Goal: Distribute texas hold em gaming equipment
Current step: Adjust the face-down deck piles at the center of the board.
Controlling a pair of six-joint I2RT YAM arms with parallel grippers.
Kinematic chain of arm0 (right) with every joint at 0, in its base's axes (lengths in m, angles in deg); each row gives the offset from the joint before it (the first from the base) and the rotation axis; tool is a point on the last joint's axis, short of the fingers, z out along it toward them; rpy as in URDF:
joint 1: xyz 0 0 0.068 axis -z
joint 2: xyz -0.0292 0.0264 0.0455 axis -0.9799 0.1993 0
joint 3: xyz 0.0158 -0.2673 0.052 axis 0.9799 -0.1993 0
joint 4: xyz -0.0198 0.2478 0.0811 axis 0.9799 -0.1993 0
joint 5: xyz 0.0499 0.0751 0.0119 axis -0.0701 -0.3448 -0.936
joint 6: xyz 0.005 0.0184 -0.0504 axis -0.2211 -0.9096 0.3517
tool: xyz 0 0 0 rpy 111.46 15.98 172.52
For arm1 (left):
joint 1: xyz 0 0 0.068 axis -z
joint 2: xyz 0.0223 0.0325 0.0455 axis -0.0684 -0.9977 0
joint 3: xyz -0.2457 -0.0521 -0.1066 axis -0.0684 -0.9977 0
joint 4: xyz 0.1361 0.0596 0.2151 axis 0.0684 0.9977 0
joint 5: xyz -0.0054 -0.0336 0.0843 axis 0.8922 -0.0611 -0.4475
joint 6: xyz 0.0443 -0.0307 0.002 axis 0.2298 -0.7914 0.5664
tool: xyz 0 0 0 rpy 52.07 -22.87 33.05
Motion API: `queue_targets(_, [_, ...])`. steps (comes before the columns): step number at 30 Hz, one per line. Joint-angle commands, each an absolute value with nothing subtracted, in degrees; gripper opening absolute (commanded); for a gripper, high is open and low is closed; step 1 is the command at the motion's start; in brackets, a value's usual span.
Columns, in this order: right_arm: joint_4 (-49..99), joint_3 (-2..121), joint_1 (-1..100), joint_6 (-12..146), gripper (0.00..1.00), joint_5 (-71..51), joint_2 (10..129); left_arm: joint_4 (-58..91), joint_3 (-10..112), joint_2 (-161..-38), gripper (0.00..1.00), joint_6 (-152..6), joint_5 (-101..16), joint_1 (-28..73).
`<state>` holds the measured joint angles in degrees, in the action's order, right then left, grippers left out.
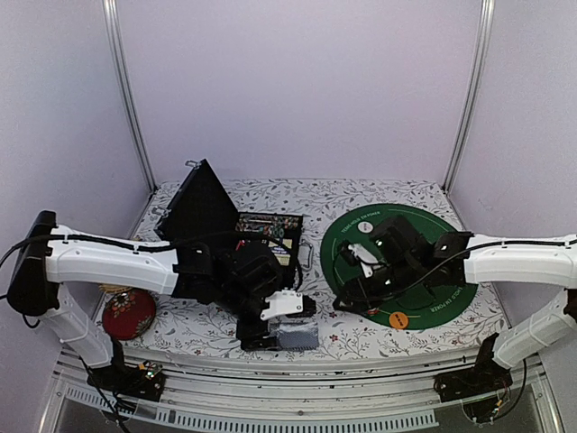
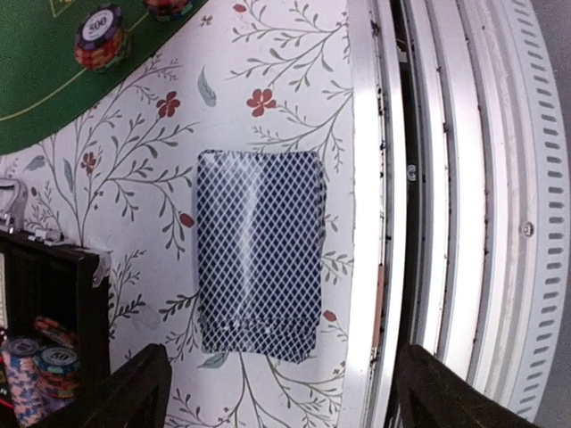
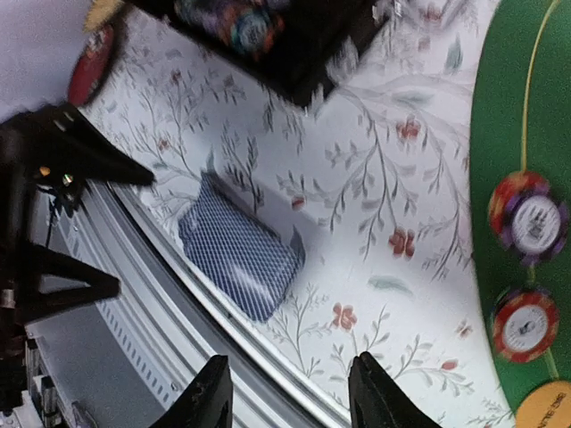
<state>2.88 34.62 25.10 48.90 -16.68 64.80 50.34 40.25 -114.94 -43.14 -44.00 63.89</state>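
A deck of blue-backed playing cards [image 1: 298, 336] lies on the floral cloth by the table's front edge; it also shows in the left wrist view [image 2: 259, 254] and the right wrist view [image 3: 236, 259]. My left gripper [image 2: 281, 397] is open and empty, its jaws spread wider than the deck, just short of it [image 1: 264, 340]. My right gripper [image 3: 290, 401] is open and empty over the cloth at the green mat's left edge [image 1: 347, 302]. Two small stacks of striped poker chips [image 3: 528, 217] [image 3: 525, 323] and an orange button disc [image 3: 546, 406] lie on the mat.
An open black case [image 1: 212, 221] at the left centre holds stacked chips [image 2: 40, 366]. The green felt mat [image 1: 455, 298] lies on the right. A red round object [image 1: 128, 313] sits at the front left. A metal rail [image 2: 446, 178] runs along the front edge.
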Motion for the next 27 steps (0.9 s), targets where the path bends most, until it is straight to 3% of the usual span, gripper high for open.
queue_targets(1, [-5.71,33.19,19.73,39.42,0.36,-14.51,70.22,53.73,39.64,-112.44,0.81,-49.3,-46.14,61.28])
queue_targets(3, [-7.08,33.68,17.86,38.01,0.19,-13.84,73.32,56.09,38.74,-114.33,0.61,-53.75,-47.04,59.91])
queue_targets(5, [-6.5,33.73,17.35,37.04,0.04,-14.59,76.16,56.69,36.78,-116.3,0.49,-56.46,-46.05,58.49])
queue_targets(8, [-2.8,34.51,17.33,36.92,0.02,-17.42,80.47,56.1,35.85,-118.35,0.36,-58.28,-44.75,57.5])
queue_targets(13, [0.25,37.63,17.39,38.14,0.02,-19.61,86.81,52.42,34.51,-118.0,0.24,-60.94,-43.78,54.17])
queue_targets(27, [1.55,41.64,19.29,41.08,0.02,-17.24,93.03,44.63,31.02,-121.8,0.16,-64.63,-32.82,53.86])
